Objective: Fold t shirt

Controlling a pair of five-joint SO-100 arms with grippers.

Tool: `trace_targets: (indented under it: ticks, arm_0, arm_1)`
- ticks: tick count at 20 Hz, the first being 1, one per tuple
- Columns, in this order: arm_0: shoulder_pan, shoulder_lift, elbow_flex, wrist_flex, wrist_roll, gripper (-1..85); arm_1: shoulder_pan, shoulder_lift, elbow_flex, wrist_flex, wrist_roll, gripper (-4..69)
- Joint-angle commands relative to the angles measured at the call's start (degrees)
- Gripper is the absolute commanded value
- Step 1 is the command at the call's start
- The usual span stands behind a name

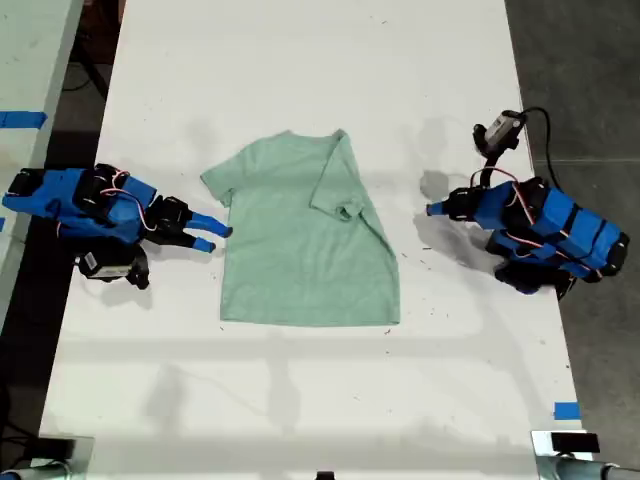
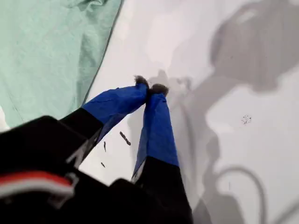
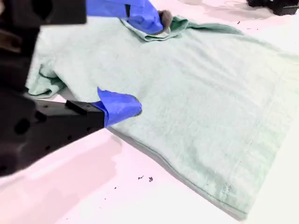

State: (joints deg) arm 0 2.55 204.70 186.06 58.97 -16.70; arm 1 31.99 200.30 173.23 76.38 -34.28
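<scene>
T shirt point(image 1: 300, 240): pale mint-green, lying flat near the middle of the white counter point(image 1: 300, 60), neck toward the far edge in the exterior view. The sleeve on the exterior view's right point(image 1: 335, 185) lies folded inward over the body. The sleeve on the exterior view's left point(image 1: 222, 180) is spread out flat on the counter.

Second gripper point(image 1: 212, 233): positioned at the t shirt edge on the exterior view's left, just below the unfolded sleeve. In the second wrist view the second gripper point(image 3: 147, 63) is spread wide, one finger over the cloth near the sleeve and the other at the side hem; it holds nothing.

First gripper point(image 1: 432, 210): parked on bare counter on the exterior view's right, apart from the t shirt. In the first wrist view the first gripper point(image 2: 150, 86) has its tips pressed together with nothing between them, and the t shirt point(image 2: 42, 46) lies off to one side.

Step in hand (judged): one side fold is complete; the opposite side fold is being set up.

Next move (judged): lower the second gripper onto the sleeve or side edge, pinch a single layer, then lift and carry it across the body. A pinch that is too shallow risks the cloth slipping out; one that catches both layers risks dragging the whole garment.
</scene>
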Motion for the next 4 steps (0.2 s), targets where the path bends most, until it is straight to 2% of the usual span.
trace_targets:
  ticks: [1, 4]
  arm_0:
    - [0.44, 0.35, 2.46, -0.53, -0.44, 24.2]
    - [0.44, 0.35, 2.46, -0.53, -0.44, 24.2]
  arm_1:
    - [-0.62, 0.97, 3.16, 0.26, 0.79, 2.2]
    - [-0.70, 0.97, 3.16, 0.26, 0.79, 2.2]
